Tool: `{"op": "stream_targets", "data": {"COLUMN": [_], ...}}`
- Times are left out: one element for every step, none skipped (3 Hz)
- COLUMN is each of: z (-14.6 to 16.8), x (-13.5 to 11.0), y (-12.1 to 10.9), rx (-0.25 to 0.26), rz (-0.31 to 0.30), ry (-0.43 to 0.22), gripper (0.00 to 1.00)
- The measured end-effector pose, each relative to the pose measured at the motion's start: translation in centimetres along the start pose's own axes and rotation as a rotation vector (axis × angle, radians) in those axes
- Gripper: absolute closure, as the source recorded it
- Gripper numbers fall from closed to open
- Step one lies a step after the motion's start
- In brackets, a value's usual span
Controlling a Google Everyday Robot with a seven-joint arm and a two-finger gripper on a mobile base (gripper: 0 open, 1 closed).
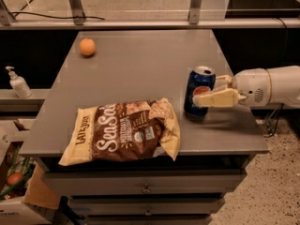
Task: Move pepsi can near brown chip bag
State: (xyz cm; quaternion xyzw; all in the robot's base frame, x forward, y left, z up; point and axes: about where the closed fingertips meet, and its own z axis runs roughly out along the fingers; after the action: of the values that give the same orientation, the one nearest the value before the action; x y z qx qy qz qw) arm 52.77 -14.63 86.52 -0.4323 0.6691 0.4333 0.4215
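Note:
The pepsi can [199,86] is dark blue with a silver top and a round logo. It stands upright on the grey table [140,64], right of the brown chip bag [126,131]. The bag lies flat near the table's front edge, crinkled, with pale yellow edges and white lettering. My gripper [206,92] reaches in from the right, and its cream fingers [218,98] are closed around the can. The can's base looks down on the table, a short gap from the bag's right edge.
An orange [87,46] sits at the table's back left. A white pump bottle [18,83] stands on a ledge to the left. A cardboard box [18,191] is on the floor at lower left. Drawers sit below the tabletop.

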Motion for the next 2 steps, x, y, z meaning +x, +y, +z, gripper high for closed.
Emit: {"op": "stream_targets", "data": {"z": [0.4, 0.9], "x": [0.7, 0.9], "y": [1.2, 2.6], "rx": [-0.053, -0.100], "rz": [-0.027, -0.080], "ry": [-0.015, -0.039], "gripper": [1.00, 1.00]}}
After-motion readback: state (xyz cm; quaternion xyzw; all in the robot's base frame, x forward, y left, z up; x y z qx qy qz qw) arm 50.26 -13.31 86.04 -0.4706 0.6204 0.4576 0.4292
